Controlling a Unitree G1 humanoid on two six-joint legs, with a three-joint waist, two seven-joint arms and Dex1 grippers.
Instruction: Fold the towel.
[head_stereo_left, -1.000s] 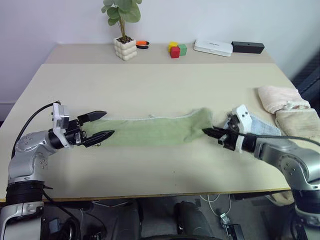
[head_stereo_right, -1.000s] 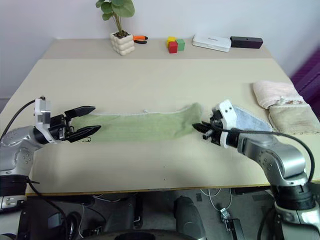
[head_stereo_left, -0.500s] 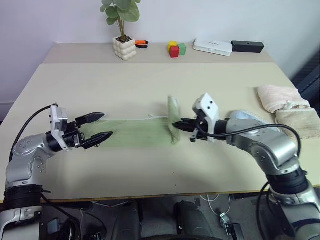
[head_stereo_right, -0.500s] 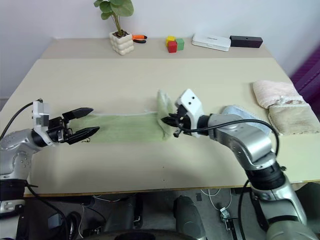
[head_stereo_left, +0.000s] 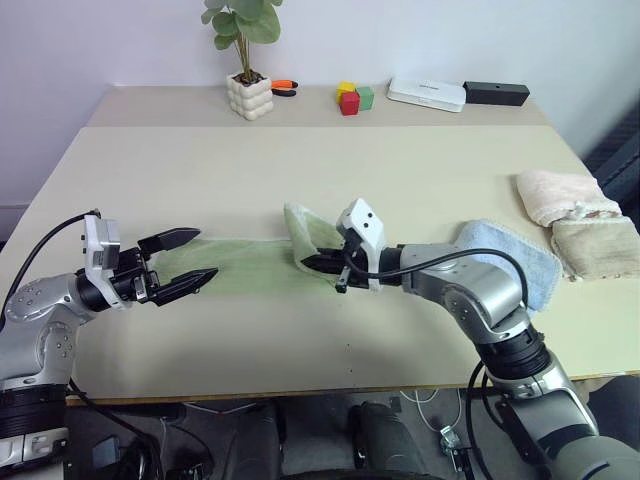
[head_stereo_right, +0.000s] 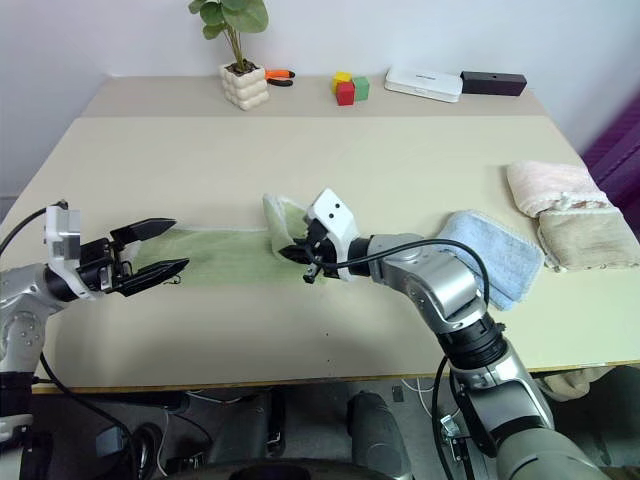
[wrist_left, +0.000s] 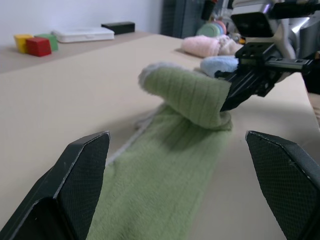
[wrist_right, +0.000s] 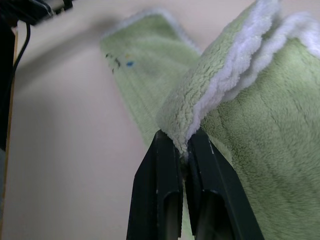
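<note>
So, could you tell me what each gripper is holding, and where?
The right gripper pinches the green towel by its white-edged end; the left gripper holds nothing.

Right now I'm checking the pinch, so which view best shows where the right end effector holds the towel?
The right wrist view: the fingers close on the towel at its white-edged end. Head views show the lifted end from afar; left wrist view shows it sideways.

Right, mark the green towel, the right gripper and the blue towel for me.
green towel (head_stereo_left: 255, 268), left eye view, flat middle of the strip.
right gripper (head_stereo_left: 318, 265), left eye view, between its fingertips, pinching the lifted end.
blue towel (head_stereo_right: 497, 252), right eye view, middle of its top.
</note>
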